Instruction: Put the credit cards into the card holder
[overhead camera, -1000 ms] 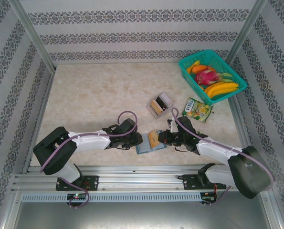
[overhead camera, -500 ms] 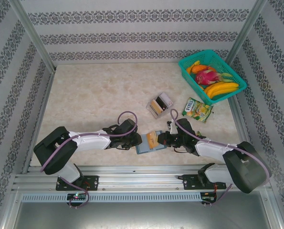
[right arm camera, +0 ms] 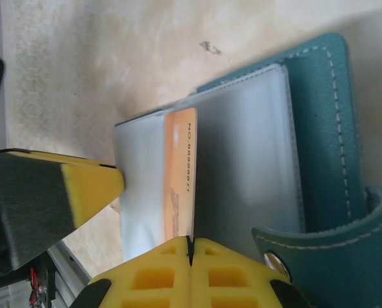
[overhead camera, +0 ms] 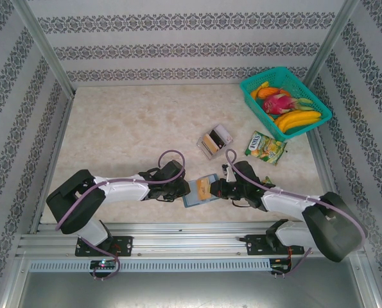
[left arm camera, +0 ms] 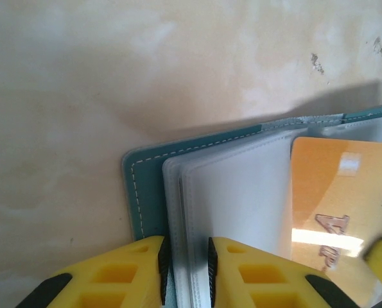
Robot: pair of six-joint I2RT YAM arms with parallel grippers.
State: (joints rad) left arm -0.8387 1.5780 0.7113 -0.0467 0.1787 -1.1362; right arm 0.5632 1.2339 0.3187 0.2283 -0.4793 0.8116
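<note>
Right gripper [right arm camera: 191,247] has advanced toward 9 o'clock, clamped on the card [right arm camera: 180,167], now over the open holder [right arm camera: 319,128] at 6 o'clock on the table [overhead camera: 126,128]. Left gripper [left arm camera: 185,263] is closing on the sleeves [left arm camera: 235,212]; card should stay level with the pocket mouth while sliding.

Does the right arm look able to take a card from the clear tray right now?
Probably not yet: the right gripper is shut on the tan-gold card at the card holder. The way to the clear tray looks free.
</note>
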